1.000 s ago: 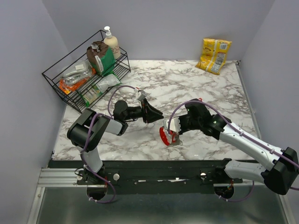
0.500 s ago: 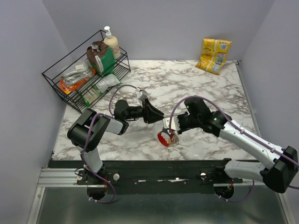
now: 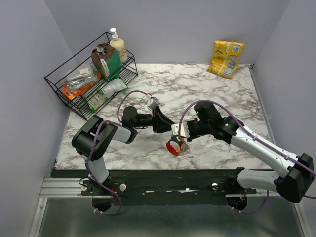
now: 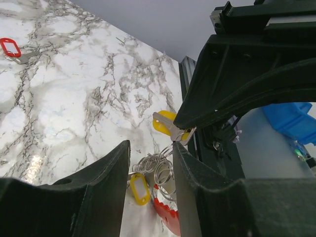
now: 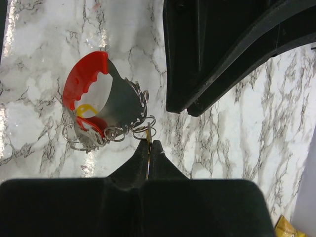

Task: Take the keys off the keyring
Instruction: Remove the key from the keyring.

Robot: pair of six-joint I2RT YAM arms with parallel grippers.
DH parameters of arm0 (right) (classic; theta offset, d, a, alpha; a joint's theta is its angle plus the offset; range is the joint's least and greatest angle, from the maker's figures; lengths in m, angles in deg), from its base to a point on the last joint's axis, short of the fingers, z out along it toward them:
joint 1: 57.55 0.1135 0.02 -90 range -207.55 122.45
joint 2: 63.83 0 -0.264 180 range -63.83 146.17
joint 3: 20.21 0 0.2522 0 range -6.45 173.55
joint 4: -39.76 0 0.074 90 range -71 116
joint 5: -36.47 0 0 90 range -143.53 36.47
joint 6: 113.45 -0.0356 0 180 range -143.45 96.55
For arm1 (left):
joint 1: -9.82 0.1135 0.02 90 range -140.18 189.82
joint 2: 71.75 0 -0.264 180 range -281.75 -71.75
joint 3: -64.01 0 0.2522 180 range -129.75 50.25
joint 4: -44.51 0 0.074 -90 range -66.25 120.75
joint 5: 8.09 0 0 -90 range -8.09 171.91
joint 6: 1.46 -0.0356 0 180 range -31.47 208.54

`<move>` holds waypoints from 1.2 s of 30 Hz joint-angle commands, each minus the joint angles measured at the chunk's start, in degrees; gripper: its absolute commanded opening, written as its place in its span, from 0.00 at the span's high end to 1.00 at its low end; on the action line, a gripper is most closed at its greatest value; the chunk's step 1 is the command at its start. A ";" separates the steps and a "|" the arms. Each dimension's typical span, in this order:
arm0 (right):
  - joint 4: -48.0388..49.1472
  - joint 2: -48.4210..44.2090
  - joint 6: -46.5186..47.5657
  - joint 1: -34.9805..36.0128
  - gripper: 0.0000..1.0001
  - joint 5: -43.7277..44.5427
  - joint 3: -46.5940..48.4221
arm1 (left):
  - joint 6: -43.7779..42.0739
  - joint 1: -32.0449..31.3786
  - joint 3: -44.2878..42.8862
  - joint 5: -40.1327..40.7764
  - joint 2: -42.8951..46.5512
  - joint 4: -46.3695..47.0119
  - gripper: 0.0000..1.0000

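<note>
Your right hand (image 5: pixel 149 147) was pinched tight on the blade of a yellow-headed key (image 4: pixel 164 123). The keyring (image 5: pixel 85 79), a red loop with tangled wire rings, hung from it over the marble table (image 3: pixel 222 94). Your left hand (image 4: pixel 150 150) stood half-spread and held nothing, just beside the bunch.

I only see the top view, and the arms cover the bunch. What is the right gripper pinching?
Observer: The right gripper is shut on the blade of a yellow-headed key.
Operator: And the left one?
Observer: The left gripper is open. The keyring shows in the gap between its fingers, and nothing is pinched.
Operator: Any key lying loose?
Observer: A red-headed key lies alone on the marble, apart from the bunch.
</note>
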 commanded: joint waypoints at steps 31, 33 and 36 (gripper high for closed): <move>4.62 -2.84 -2.21 -0.09 0.99 0.68 -2.44 | -20.54 -1.51 -0.22 -0.68 4.73 1.61 0.49; 4.62 -3.02 -2.13 -0.09 0.99 0.68 -2.44 | -19.40 -1.78 -0.04 -2.44 4.03 3.98 0.49; 4.62 -3.10 -2.04 -0.09 0.99 0.77 -2.62 | -16.33 -2.04 -0.22 -4.90 2.71 7.49 0.49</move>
